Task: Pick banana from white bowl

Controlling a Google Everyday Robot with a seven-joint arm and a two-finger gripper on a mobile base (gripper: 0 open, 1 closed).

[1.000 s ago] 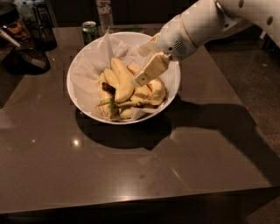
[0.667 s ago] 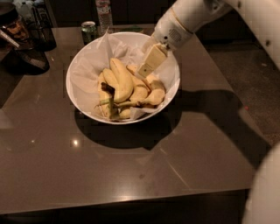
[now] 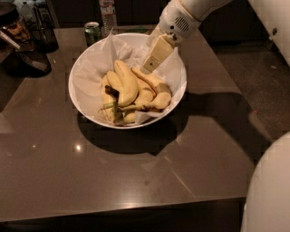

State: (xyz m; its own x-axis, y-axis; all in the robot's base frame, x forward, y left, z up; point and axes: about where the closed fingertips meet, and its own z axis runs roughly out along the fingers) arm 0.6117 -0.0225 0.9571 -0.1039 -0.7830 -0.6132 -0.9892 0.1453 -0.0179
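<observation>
The white bowl [image 3: 86, 68] stands on the dark table, lined with crumpled white paper, and holds several bananas. One dull yellow banana [image 3: 109, 100] lies at the bowl's left side, with a greenish stem end low in the pile. Plumper yellow bananas [image 3: 127, 81] lie beside and over it. My gripper [image 3: 147, 69] hangs over the bowl's back right part, pointing down and to the left. Its tip is just above the right-hand bananas. It holds nothing that I can see.
A green drink can [image 3: 92, 31] and a clear bottle [image 3: 108, 11] stand behind the bowl. Dark kitchen gear [image 3: 25, 41] sits at the back left. A white robot part [image 3: 269, 190] fills the lower right corner. The table edge runs along the front.
The gripper has drawn back a little toward the bowl's far rim, and the arm has swung toward the back. The bananas have not moved.
</observation>
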